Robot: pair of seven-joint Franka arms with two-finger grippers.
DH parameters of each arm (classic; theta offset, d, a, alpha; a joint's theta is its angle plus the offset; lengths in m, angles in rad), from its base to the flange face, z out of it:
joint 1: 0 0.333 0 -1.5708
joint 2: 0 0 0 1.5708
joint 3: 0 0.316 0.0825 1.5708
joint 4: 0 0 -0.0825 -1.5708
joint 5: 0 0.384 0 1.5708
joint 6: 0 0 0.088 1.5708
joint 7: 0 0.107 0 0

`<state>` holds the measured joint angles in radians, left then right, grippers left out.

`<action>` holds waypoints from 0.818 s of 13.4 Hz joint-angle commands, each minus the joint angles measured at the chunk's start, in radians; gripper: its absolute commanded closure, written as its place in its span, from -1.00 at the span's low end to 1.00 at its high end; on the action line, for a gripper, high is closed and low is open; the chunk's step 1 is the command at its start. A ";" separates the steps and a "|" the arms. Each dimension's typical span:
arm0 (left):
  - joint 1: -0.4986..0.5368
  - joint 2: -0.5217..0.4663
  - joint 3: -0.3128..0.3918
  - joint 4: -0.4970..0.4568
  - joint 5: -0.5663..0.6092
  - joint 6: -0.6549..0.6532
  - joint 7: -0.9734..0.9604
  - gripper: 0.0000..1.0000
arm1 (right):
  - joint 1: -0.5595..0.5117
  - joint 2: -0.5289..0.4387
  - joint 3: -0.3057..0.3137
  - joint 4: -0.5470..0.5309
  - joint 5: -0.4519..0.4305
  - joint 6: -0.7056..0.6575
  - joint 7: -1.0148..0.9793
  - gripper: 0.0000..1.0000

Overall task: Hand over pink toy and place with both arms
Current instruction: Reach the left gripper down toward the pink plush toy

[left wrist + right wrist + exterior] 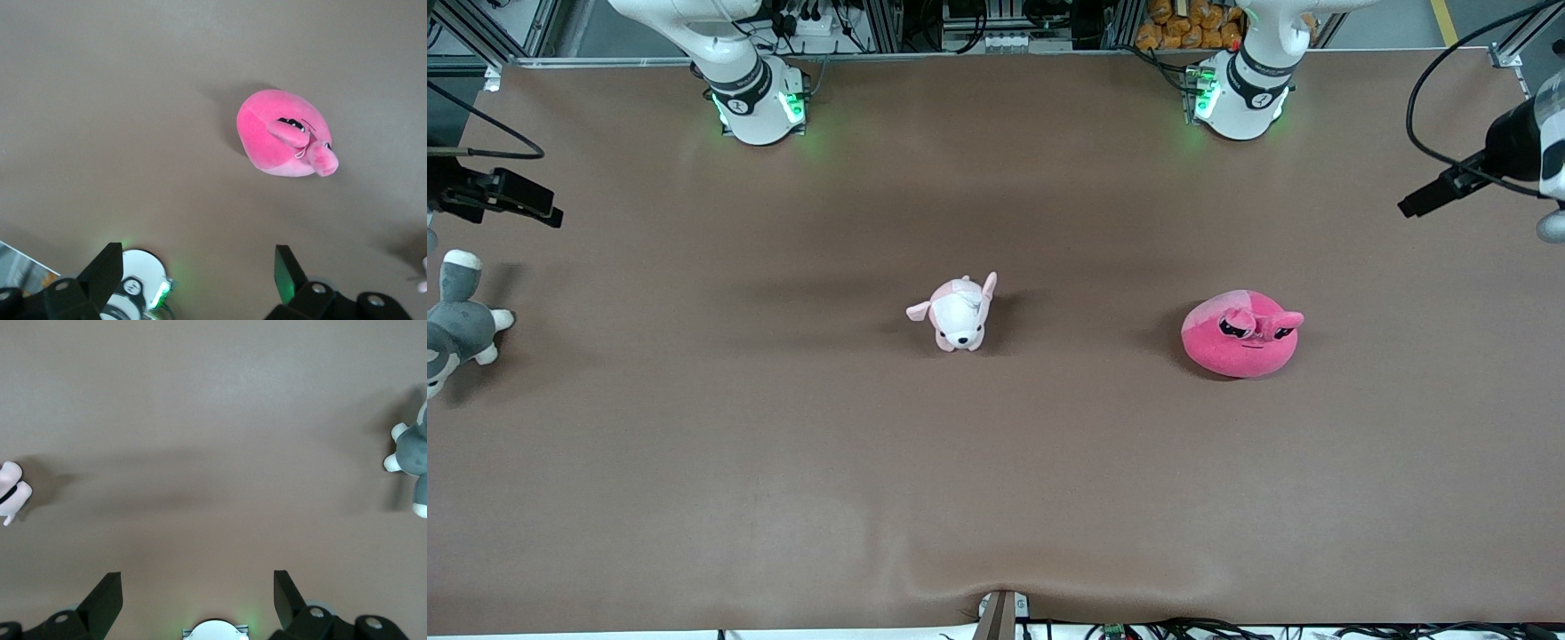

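Observation:
The pink toy (1240, 338) is a round hot-pink plush with dark sleepy eyes. It lies on the brown table toward the left arm's end and also shows in the left wrist view (280, 133). My left gripper (197, 257) is open and empty, high over the left arm's end of the table (1418, 203), well apart from the toy. My right gripper (197, 577) is open and empty, high over the right arm's end (538, 209).
A small pale pink-and-white puppy plush (959, 313) lies at the table's middle. A grey-and-white plush animal (454, 329) lies at the right arm's end. The two arm bases (756, 102) (1240, 98) stand along the table's farthest edge.

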<state>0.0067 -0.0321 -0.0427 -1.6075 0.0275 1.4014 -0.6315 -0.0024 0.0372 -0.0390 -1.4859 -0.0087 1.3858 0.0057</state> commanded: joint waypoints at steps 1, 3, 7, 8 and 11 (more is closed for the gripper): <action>0.006 0.029 -0.003 0.000 -0.095 0.040 -0.226 -1.00 | -0.018 0.021 0.008 0.036 -0.019 -0.007 -0.040 -1.00; -0.002 0.057 -0.005 0.001 -0.103 0.068 -0.412 -1.00 | -0.037 0.017 0.005 0.032 -0.011 -0.017 -0.038 -1.00; 0.010 0.070 -0.005 -0.049 -0.181 0.194 -0.676 -1.00 | -0.045 0.020 0.007 0.036 -0.010 -0.022 -0.050 -1.00; 0.009 0.074 -0.003 -0.064 -0.181 0.223 -0.707 -1.00 | -0.044 0.021 0.007 0.036 -0.013 -0.014 -0.053 -1.00; 0.010 0.078 -0.005 -0.118 -0.185 0.316 -0.767 -1.00 | -0.040 0.030 0.010 0.039 -0.019 -0.014 -0.089 -1.00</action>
<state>0.0092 0.0585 -0.0440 -1.6824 -0.1364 1.6646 -1.3611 -0.0290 0.0500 -0.0413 -1.4732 -0.0139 1.3767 -0.0577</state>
